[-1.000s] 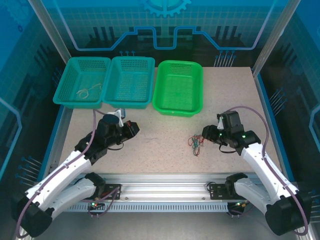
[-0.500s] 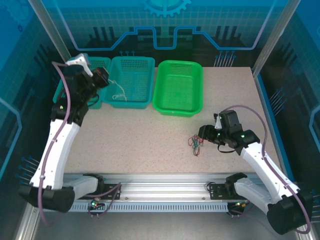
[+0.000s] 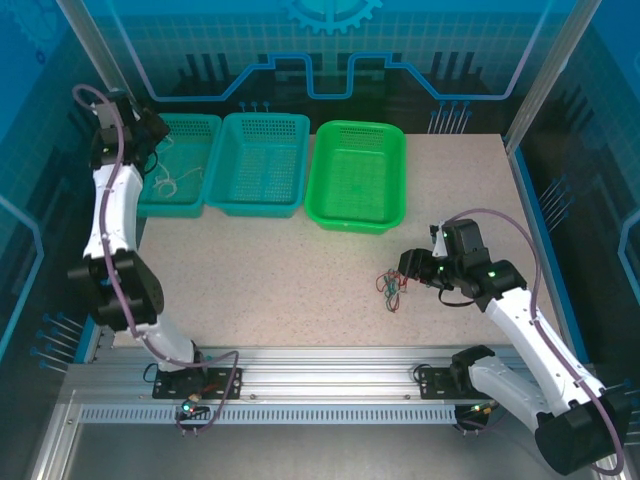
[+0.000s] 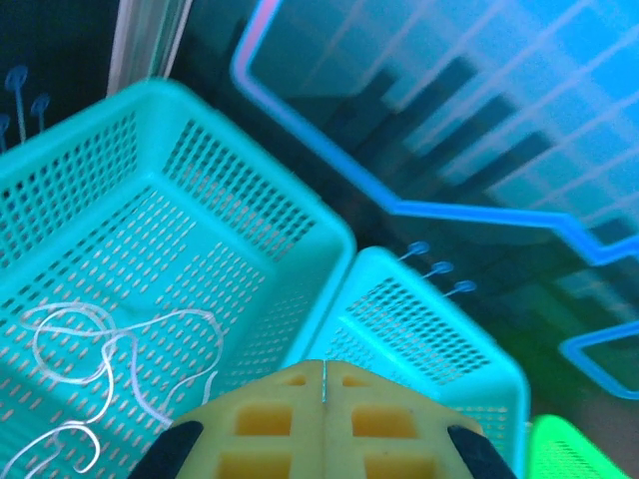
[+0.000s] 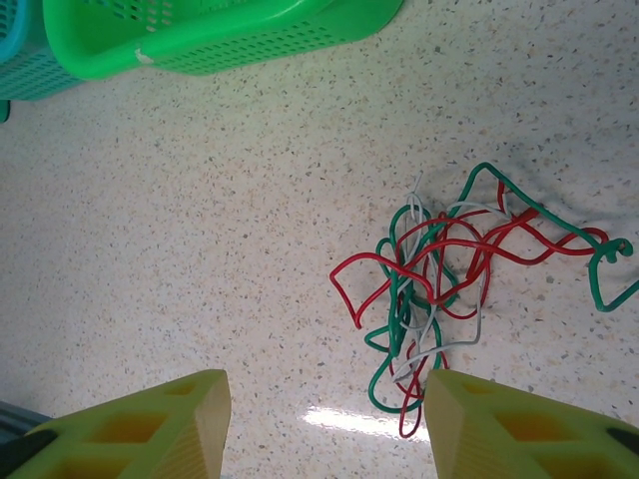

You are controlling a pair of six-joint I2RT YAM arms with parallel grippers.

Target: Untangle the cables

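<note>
Top external: fixed high behind the arm bases, facing down and forward over the speckled beige tabletop [image 3: 300, 300]; distant. Left wrist: close above the leftmost teal perforated plastic basket [image 4: 150, 230], tilted toward the blue back panel [image 4: 479, 120]; shares with the overhead that basket, the neighbouring teal basket [image 4: 429, 329] and a corner of the bright green perforated plastic basket [image 4: 584, 449]. Right wrist: near, facing down on the tabletop; shares with the overhead the tangle of red, green and white cables [image 5: 449, 279].

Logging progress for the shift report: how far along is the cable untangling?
Done: white cables lie in the left teal basket. In hand: a white cable; left gripper shut on it above that basket, right gripper open over the tangle. Left: that red, green and white knot on the table.
</note>
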